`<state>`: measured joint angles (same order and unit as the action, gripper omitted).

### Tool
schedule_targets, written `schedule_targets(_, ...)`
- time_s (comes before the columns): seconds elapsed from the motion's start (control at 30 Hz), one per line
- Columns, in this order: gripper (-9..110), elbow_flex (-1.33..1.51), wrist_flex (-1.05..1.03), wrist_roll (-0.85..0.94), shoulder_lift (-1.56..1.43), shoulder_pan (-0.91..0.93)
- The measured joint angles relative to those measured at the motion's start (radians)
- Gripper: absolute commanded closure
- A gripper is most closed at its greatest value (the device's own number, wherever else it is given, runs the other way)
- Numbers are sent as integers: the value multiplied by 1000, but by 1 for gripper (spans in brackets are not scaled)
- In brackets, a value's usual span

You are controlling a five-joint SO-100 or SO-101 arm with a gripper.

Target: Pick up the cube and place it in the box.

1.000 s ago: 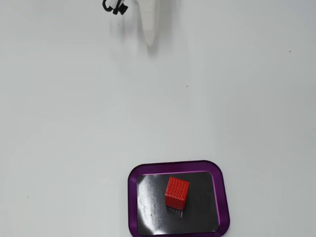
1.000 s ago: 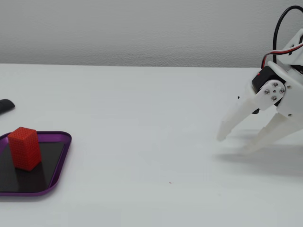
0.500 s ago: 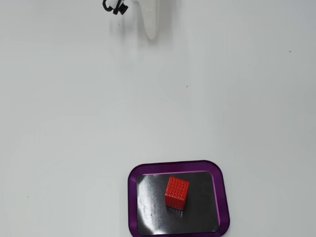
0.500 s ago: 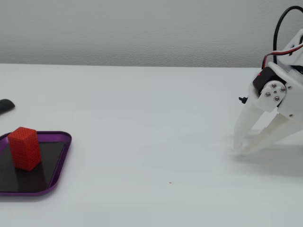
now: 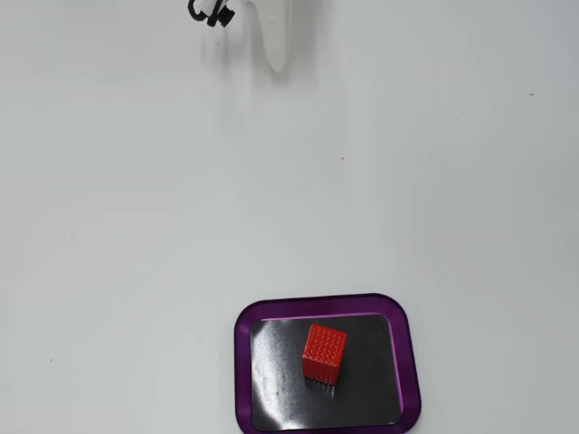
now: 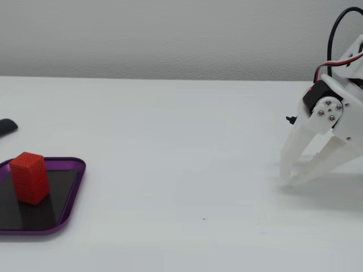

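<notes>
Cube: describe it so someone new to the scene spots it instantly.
On the white table, find the shallow purple-rimmed tray with the glossy black base, at the bottom edge of the top-down fixed view. The cube stands upright inside it, near the middle. It is the only bright red thing, small, with a bumpy dotted surface.

My white plastic two-finger gripper (image 6: pixel 290 177) has long tapered fingers (image 6: pixel 296 148), a round silver-screwed hub, a black motor block, and black and red cables looping above.
</notes>
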<state>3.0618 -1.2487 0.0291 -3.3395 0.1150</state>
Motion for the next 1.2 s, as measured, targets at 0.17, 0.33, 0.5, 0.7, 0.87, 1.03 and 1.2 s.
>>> schedule_targets(0.17,102,2,0,0,0,0)
schedule_targets(0.33,102,3,0,0,0,0)
schedule_targets(0.5,102,3,0,0,0,0)
schedule_targets(0.7,102,3,-2,0,0,0)
schedule_targets(0.87,102,3,-2,0,0,0)
schedule_targets(1.03,102,3,-2,0,0,0)
schedule_targets(1.2,102,3,-2,0,0,0)
